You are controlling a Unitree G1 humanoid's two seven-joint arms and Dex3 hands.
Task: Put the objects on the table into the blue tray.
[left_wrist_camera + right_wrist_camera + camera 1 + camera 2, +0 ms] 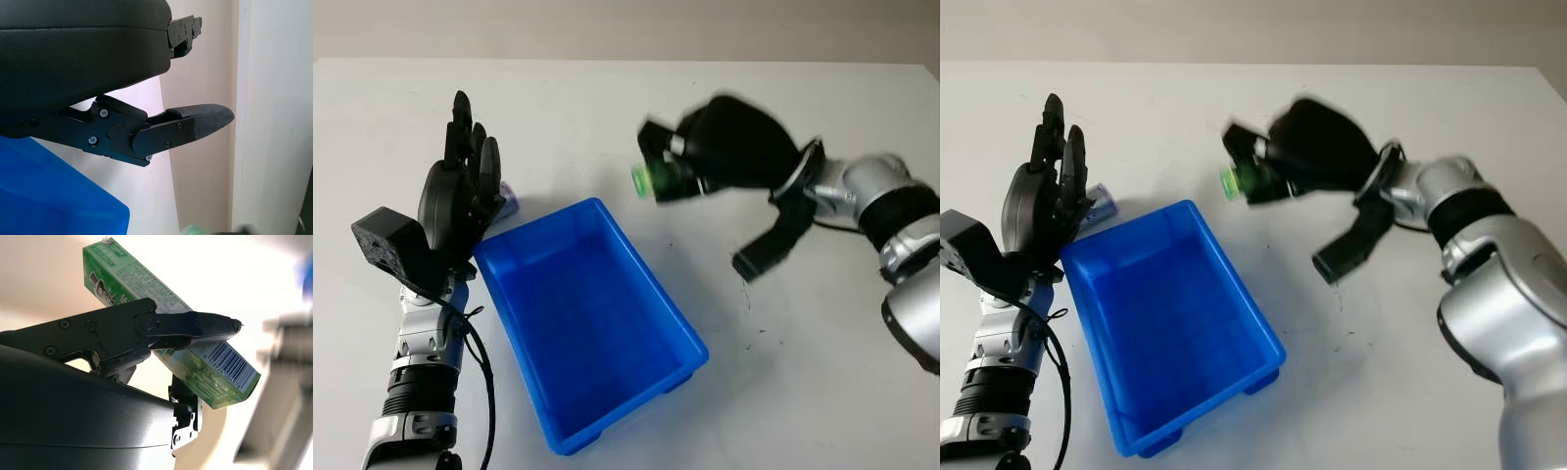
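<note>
Now my right hand (pixel 680 166) is clamped around a slim green rectangular box (pixel 166 323) with a barcode, carried in the air just beyond the far right corner of the blue plastic tray (pixel 685 338), so I judge it can be dropped inside. The tray has nothing in it yet. My left hand (pixel 460 191) is open, raised at the tray's far left corner, leaving the tray unobstructed. 1 small purplish object (pixel 1100 206) lies on the white table (pixel 783 392) beside that corner.

Tray (pixel 607 323) plain blue; box (pixel 171 328) opaque green, barcode printed; table (pixel 803 392) white; both hands black
</note>
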